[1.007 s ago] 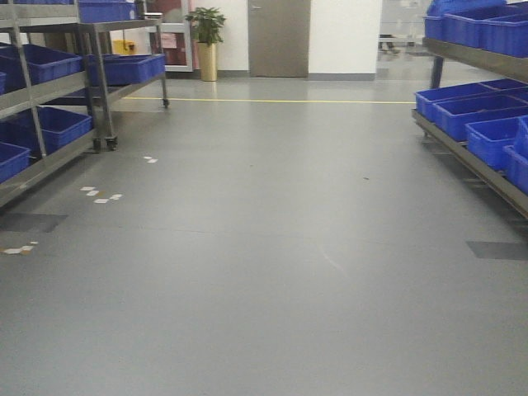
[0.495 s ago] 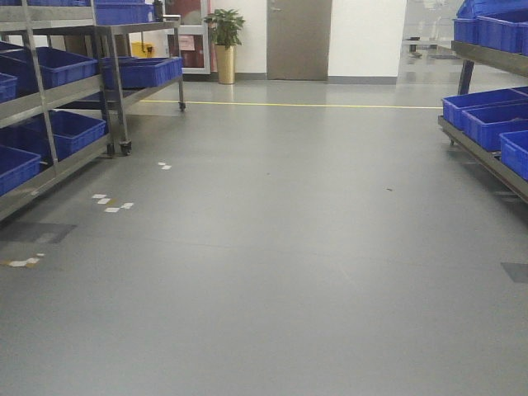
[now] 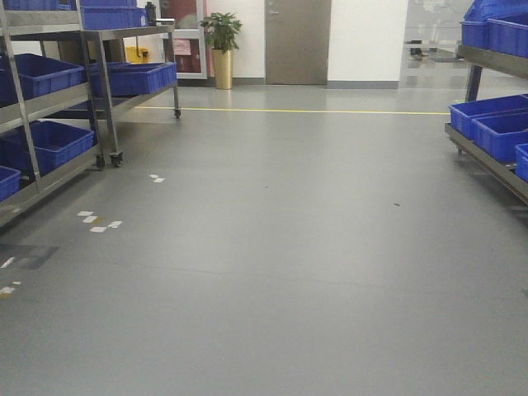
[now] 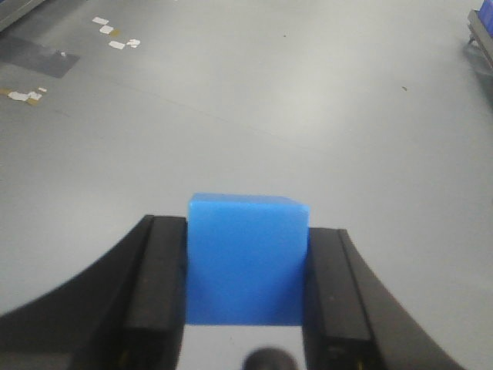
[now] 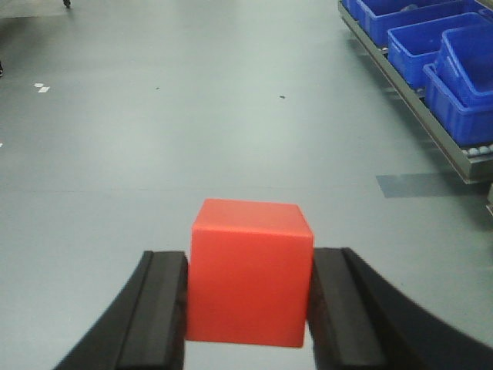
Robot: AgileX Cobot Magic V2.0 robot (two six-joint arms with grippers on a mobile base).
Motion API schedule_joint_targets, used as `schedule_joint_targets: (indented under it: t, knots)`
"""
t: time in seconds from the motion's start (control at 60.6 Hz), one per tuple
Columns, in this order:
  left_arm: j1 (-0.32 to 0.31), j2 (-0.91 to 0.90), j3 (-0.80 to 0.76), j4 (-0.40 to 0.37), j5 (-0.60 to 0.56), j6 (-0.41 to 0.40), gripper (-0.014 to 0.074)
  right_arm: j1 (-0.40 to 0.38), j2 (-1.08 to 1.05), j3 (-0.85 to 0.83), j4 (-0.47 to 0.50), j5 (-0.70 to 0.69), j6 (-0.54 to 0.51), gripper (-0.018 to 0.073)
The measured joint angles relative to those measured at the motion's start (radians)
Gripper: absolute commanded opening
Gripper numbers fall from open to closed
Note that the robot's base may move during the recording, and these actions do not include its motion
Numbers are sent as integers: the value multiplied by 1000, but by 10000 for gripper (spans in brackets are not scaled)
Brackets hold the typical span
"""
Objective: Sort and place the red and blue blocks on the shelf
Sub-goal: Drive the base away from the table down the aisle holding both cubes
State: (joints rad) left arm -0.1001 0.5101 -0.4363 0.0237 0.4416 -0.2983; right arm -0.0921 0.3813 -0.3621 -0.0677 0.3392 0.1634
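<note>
A bright blue block [image 4: 246,258] sits between the black fingers of my left gripper [image 4: 246,231], which is shut on it above bare grey floor. The red block [image 5: 250,270] is held the same way, with my right gripper [image 5: 248,258] shut on its sides. Neither gripper nor block shows in the front view. A stainless-steel shelf [image 3: 487,161] with blue bins runs along the right wall, and its rail also appears in the right wrist view as the shelf [image 5: 416,104]. A second steel shelf [image 3: 49,101] stands on the left.
Blue bins [image 3: 49,140] fill the left rack, and more blue bins [image 3: 495,124] fill the right one. A wheeled steel rack [image 3: 124,33] stands behind the left rack. White tape marks [image 3: 97,223] dot the floor. A yellow line [image 3: 289,110], potted plant [image 3: 221,33] and grey door [image 3: 297,41] lie ahead.
The front view has swung a little left and moved forward. The right-hand rack slid towards the right edge and the tape marks dropped lower in the view.
</note>
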Motion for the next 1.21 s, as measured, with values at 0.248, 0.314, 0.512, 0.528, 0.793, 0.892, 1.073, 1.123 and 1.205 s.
schedule_joint_targets:
  t: [0.248, 0.314, 0.512, 0.528, 0.793, 0.892, 1.073, 1.123, 1.205]
  knots:
    - [0, 0, 0, 0, 0, 0, 122, 0, 0, 0, 0, 0, 0, 57]
    - [0, 0, 0, 0, 0, 0, 122, 0, 0, 0, -1, 0, 0, 57]
    - [0, 0, 0, 0, 0, 0, 122, 0, 0, 0, -2, 0, 0, 57]
    - [0, 0, 0, 0, 0, 0, 122, 0, 0, 0, -2, 0, 0, 57]
    - [0, 0, 0, 0, 0, 0, 122, 0, 0, 0, -2, 0, 0, 57]
    - [0, 0, 0, 0, 0, 0, 122, 0, 0, 0, -2, 0, 0, 57]
    - [0, 0, 0, 0, 0, 0, 122, 0, 0, 0, -2, 0, 0, 57]
    - [0, 0, 0, 0, 0, 0, 122, 0, 0, 0, -2, 0, 0, 57]
    - [0, 0, 0, 0, 0, 0, 122, 0, 0, 0, -2, 0, 0, 57]
